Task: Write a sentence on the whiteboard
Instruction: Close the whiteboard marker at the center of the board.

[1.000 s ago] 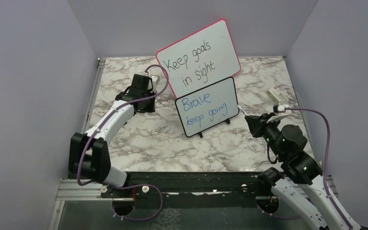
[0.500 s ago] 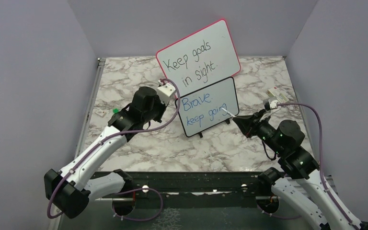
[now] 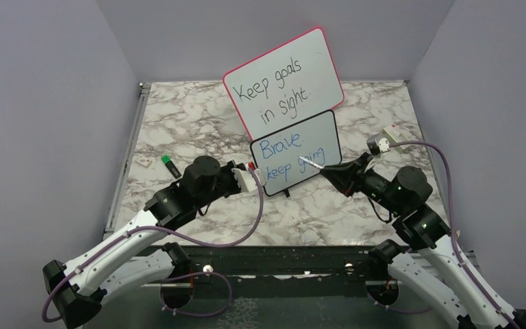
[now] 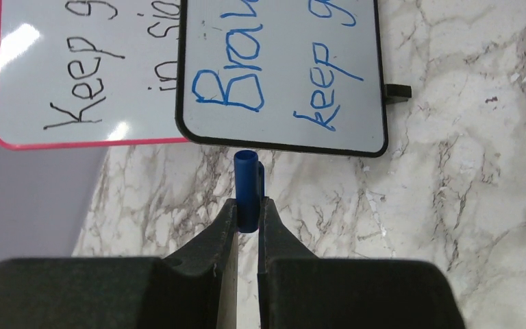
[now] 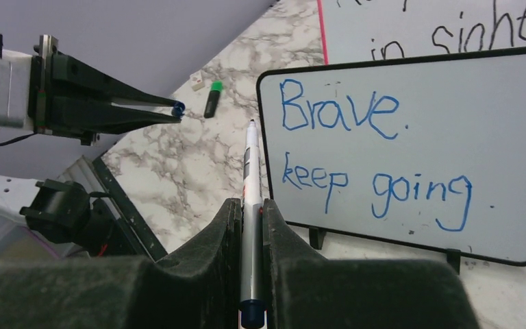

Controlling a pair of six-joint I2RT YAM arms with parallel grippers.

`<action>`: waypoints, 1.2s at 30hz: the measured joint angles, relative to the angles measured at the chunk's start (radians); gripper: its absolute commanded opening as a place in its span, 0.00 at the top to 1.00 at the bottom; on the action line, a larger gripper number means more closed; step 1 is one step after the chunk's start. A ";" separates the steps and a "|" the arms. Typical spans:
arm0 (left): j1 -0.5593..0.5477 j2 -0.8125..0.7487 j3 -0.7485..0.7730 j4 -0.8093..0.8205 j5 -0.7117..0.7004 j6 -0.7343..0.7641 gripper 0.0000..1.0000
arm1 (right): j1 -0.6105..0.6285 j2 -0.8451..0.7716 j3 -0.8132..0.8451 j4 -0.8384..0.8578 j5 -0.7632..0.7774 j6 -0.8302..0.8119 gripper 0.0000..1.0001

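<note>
Bright, even diffuse light from above; soft faint shadows on the marble table (image 3: 198, 116); two glare patches on the pink-framed board (image 4: 109, 68) in left wrist view; the whiteboard (image 5: 507, 123) sharp in right wrist view; both wrist views go dark and soft along the near edge

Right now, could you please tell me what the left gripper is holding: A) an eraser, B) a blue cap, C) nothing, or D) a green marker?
B: the left wrist view shows the left gripper shut on a small blue cap, pointed toward the whiteboard's edge.
</note>
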 measured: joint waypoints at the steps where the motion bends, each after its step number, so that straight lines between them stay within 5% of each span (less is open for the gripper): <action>1: -0.006 -0.006 -0.012 0.006 0.012 0.030 1.00 | 0.000 0.007 0.000 0.008 -0.018 0.002 0.99; 15: -0.038 -0.025 -0.061 0.082 0.146 0.383 1.00 | 0.000 0.173 0.036 0.066 -0.283 0.010 0.99; 36: -0.058 0.035 -0.052 0.089 0.215 0.434 1.00 | 0.000 0.304 0.068 0.154 -0.425 0.026 0.99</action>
